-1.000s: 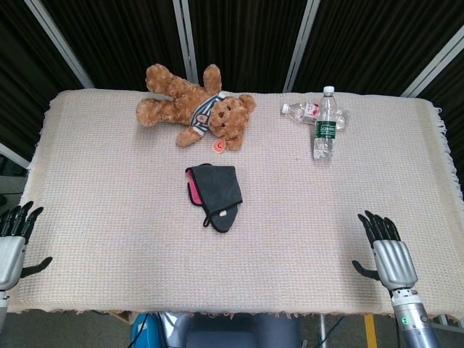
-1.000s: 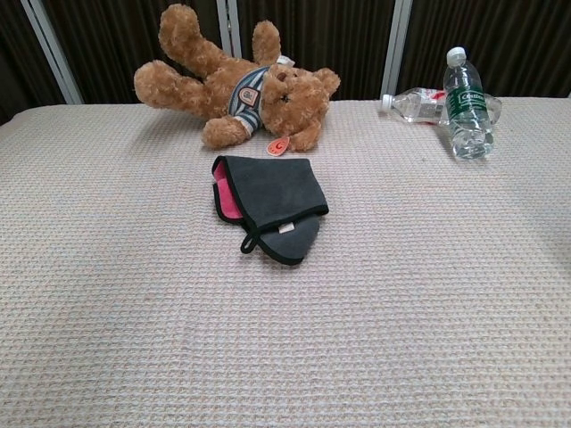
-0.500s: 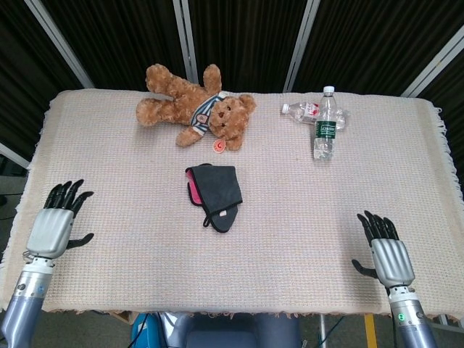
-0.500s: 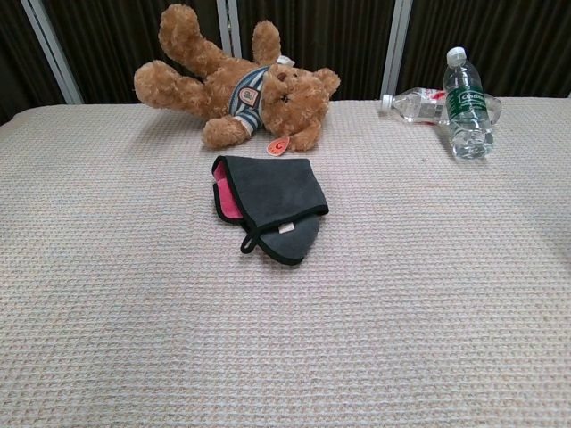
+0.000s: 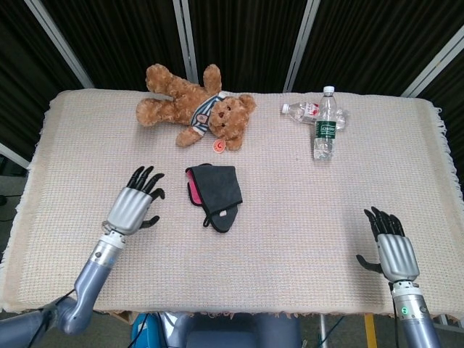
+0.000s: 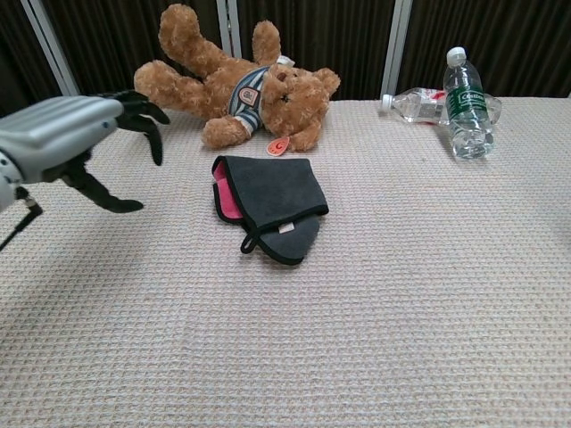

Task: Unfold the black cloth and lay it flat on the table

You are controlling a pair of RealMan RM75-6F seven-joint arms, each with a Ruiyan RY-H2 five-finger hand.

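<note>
Since the earlier frames the left hand (image 5: 135,200) has been travelling in from the left edge of the table (image 5: 72,145) toward the middle, while the right hand (image 5: 392,246) has hardly shifted.

From the head view, the left hand is hovering just left of the cloth (image 5: 215,188), fingers apart and pointing up-table, holding nothing. The cloth is lying folded near the middle of the table, black with a pink layer peeking out along its left side, the side facing this hand. Its long axis is running from the far left down toward the near right, ending in a narrow tip with a small loop. The right hand is sitting well apart from it near the front right corner, fingers likewise spread and empty. So the left hand is plainly the nearer one, and the cloth is lying to its right and slightly ahead. The bear (image 5: 196,106) is lying beyond the cloth toward the back edge, and two bottles (image 5: 322,125) are lying near the back right.

From the chest view, the left hand (image 6: 76,143) is floating above the table, probably not touching it, though height is hard to judge here. The cloth (image 6: 270,203) is lying to its right, untouched and not yet unfolded. The right hand is not showing here.
</note>
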